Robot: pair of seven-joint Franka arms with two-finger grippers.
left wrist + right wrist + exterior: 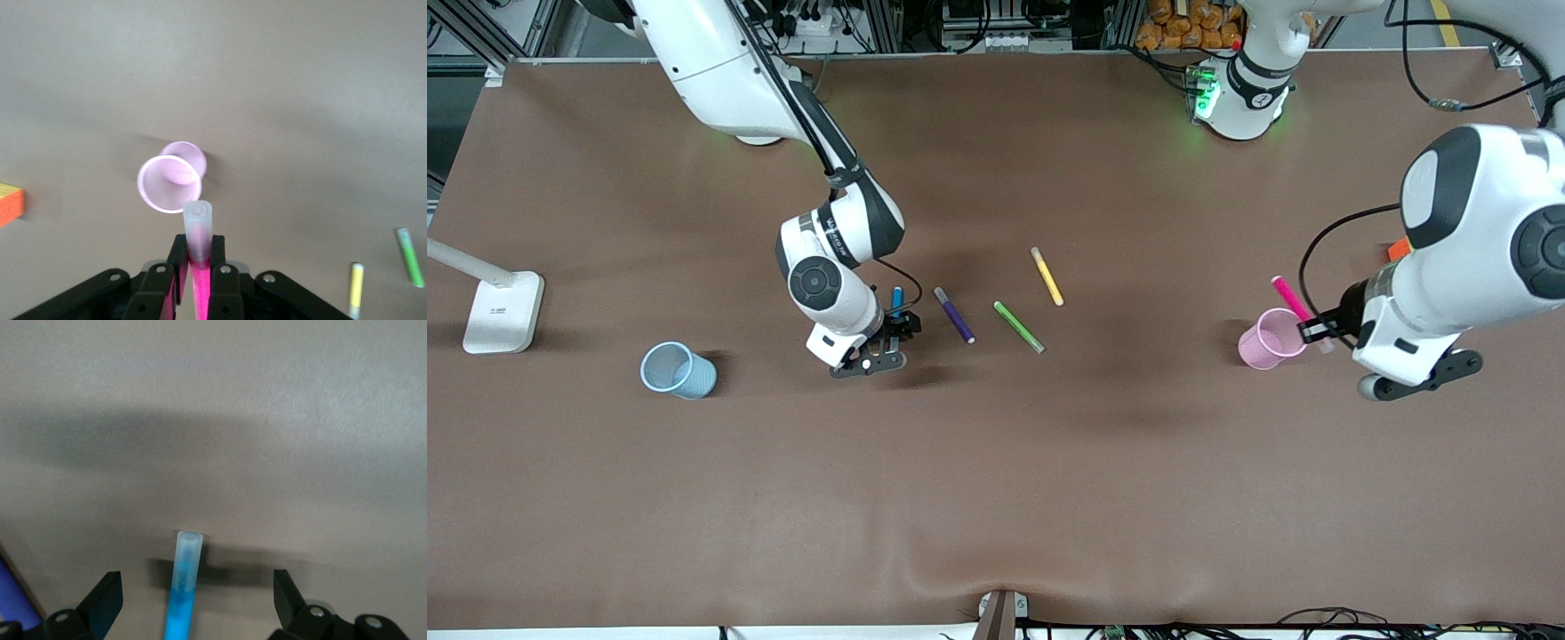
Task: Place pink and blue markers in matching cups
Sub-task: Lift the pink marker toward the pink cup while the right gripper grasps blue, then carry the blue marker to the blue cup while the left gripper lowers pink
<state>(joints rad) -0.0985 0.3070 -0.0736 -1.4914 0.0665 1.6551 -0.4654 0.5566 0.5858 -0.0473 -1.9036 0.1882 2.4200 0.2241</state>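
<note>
front view, brown table (pixel 996 498) – left end effector (pixel 1319 331) pinching pink marker (pixel 1289 297), right end effector (pixel 889 342) spread over blue marker (pixel 895 300)

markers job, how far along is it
Nothing is in a cup yet. The left gripper holds the pink marker just beside the pink cup. The right gripper is open around the blue marker on the table; the blue cup waits.

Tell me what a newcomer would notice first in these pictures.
The left tool stands out first: it is shut on the pink marker, held beside the pink cup at the left arm's end of the table. Next, the right tool hangs open around the blue marker, near mid-table, beside the purple marker.
</note>
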